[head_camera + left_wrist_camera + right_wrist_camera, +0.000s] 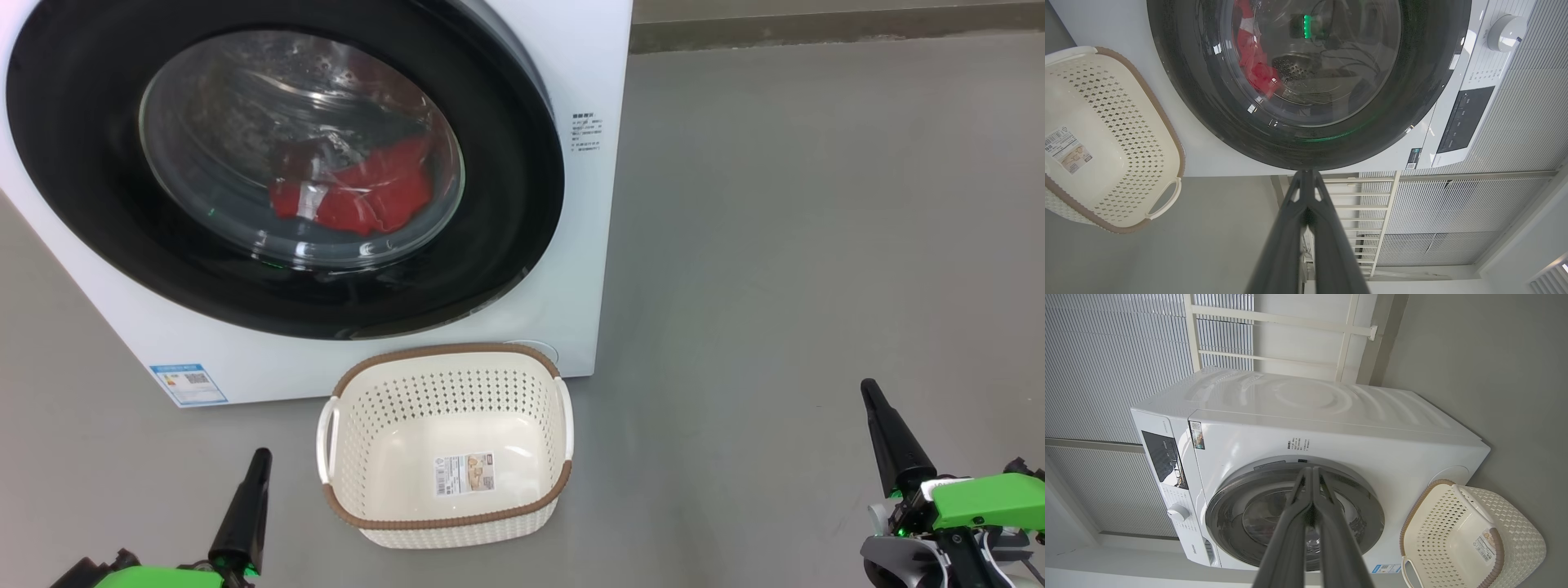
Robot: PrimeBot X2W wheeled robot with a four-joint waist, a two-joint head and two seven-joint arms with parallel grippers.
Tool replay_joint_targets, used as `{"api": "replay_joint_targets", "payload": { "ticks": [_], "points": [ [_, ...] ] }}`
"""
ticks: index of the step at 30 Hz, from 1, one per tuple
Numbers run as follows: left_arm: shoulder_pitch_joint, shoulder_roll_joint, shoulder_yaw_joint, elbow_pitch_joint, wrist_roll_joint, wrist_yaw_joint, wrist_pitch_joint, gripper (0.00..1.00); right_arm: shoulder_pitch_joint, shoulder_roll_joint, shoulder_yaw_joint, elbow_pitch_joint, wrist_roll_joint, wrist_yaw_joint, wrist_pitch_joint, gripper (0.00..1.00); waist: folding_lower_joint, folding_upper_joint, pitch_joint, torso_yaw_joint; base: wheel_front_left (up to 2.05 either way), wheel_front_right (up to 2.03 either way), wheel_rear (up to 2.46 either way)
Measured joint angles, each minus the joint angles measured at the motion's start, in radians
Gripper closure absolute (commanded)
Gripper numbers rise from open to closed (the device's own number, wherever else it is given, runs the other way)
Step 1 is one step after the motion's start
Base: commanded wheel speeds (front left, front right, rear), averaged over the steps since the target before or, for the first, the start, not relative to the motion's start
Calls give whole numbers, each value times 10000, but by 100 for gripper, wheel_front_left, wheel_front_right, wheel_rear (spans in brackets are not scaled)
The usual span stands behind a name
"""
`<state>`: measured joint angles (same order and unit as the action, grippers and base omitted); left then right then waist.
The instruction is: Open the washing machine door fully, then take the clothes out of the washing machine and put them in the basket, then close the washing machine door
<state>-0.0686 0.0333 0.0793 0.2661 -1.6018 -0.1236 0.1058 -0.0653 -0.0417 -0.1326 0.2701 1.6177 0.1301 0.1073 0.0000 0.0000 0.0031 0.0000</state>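
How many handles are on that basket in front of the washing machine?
2. In the head view, the basket has a left handle and a right handle, both white; none looks hidden.

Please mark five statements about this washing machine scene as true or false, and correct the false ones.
1. The washing machine door stands fully open. False: it is shut.
2. The clothes lie in the basket. False: they are inside, behind the door.
3. The basket stands on the floor before the washing machine. True.
4. The left end effector is open. False: its fingers are together.
5. The right end effector holds nothing. True.
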Motion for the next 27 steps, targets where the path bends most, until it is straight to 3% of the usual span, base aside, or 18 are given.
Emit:
{"api": "replay_joint_targets", "payload": {
  "ticks": [4,5,11,27],
  "points": [
    [0,0,0,0,0,0,0,100,0,0,0,0,0,0,0,100,0,0,0,0,0,0,0],
    [5,-6,-4,17,0,0,-4,0,4,4,4,19,2,0,0,0,0,0,0,0,0,0,0],
    [446,-199,-130,610,2,13,-6,0,487,228,127,669,10,-2,-19,0,0,0,8,0,0,0,0],
    [205,-117,-566,614,468,13,-397,0,265,205,560,744,-598,-2,-472,0,2,0,36,-30,0,0,0]
  ]
}}
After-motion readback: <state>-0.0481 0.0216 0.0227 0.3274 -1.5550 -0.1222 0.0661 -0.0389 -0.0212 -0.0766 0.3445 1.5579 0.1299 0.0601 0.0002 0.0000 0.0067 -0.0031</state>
